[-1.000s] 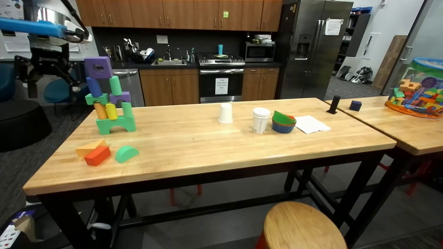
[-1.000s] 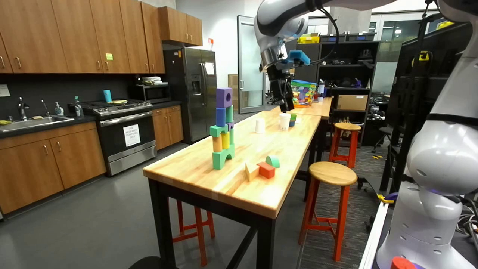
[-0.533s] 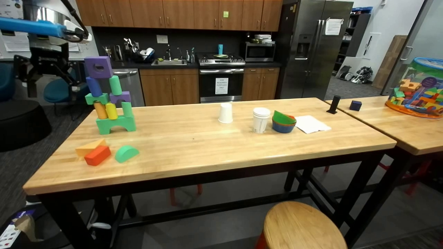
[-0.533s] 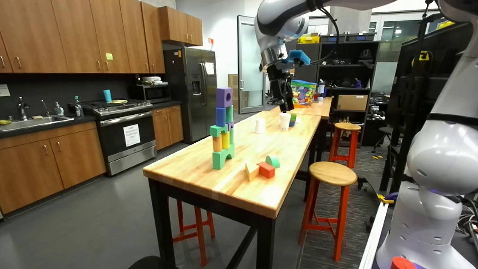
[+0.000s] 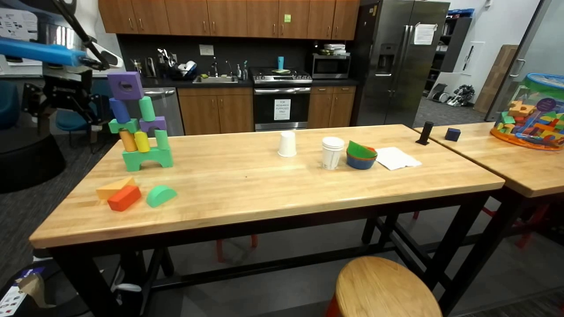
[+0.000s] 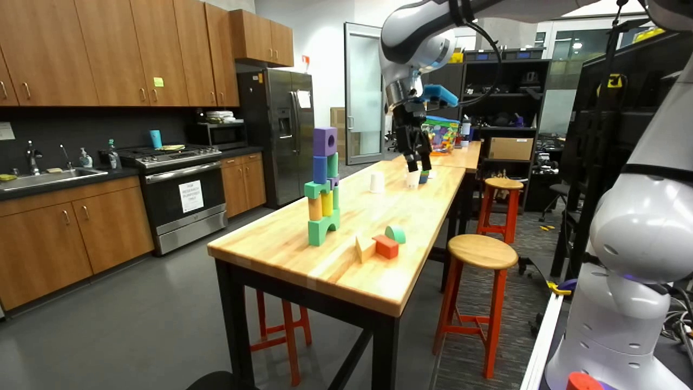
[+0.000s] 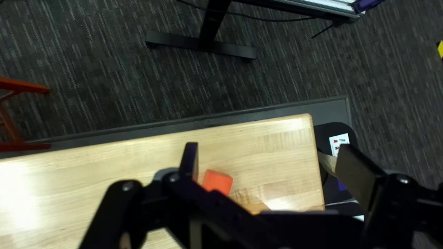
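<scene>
Below the widely spread jaws of the gripper [image 7: 271, 164], in the wrist view, the end of a wooden table [image 7: 263, 147] is shown; nothing is pinched, and a red block [image 7: 217, 181] is seen just inside one side of the jaws, with part of an orange wedge [image 7: 256, 208] between them. A step of free positioning is apparently in hand; were the red block to be gripped, the jaws would have to be centred over it and lowered. Past the jaws, streaked carpet [image 7: 104, 79] is seen along the table's edge. In an exterior view, a tower of blocks [image 5: 142, 141] is shown beside the jaws, though the depth between them is hard to judge. Lower than the jaws, the red block and the orange wedge are placed close together, with a green half-round [image 5: 161, 196] nearby; well apart from the jaws, stacked white cups [image 5: 331, 157] and nested bowls [image 5: 360, 164] are set out. Behind, a stove [image 5: 264, 108] and a refrigerator [image 5: 378, 97] are seen. In an exterior view, the jaws are framed in front of the stacked white cups, a wooden stool [image 6: 482, 251] is shown lower than them, and a black shelf unit [image 6: 506, 128] behind.
</scene>
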